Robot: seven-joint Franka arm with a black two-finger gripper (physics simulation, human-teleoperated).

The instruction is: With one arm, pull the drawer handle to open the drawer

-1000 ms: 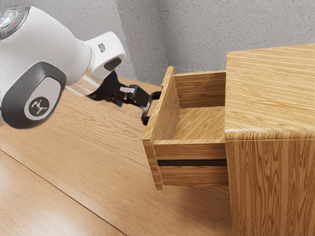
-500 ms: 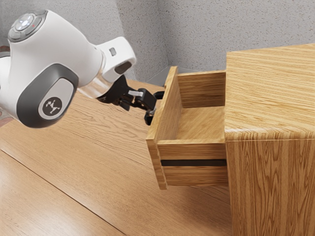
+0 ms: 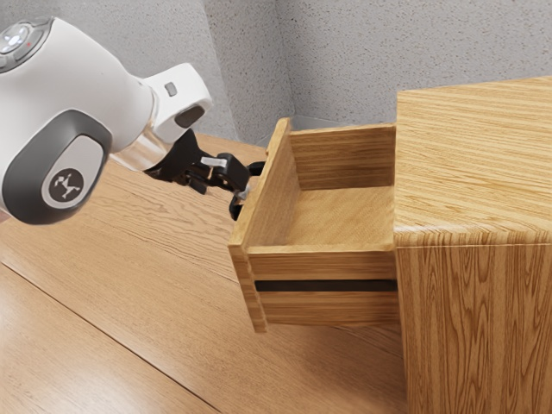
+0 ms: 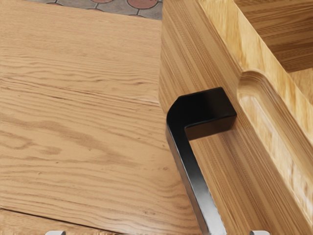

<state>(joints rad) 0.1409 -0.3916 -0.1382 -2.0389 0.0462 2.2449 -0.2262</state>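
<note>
Drawer: the drawer [image 3: 328, 297] is out, drawn well clear of its cabinet toward the exterior view's left, with its bare wooden inside on show.
Handle: a black bar handle [image 4: 182, 156] sits on the drawer's outer front face, standing off the wood on a bent bracket, right under the hand.
Gripper: the black gripper [image 3: 241, 197] is right up against that front face at the handle. Its fingertips [image 4: 258, 233] stand wide apart, with the bar between them and not pinched, so the claw is spread.
Arm: the white-and-grey arm [image 3: 78, 121] reaches in from the exterior view's upper left.
Cabinet: the oak-grain cabinet [image 3: 474, 216] stands at the exterior view's right.
Table: the wooden table [image 3: 129, 285] carries the cabinet.
Wall: a speckled grey wall [image 3: 345, 52] stands behind.
</note>
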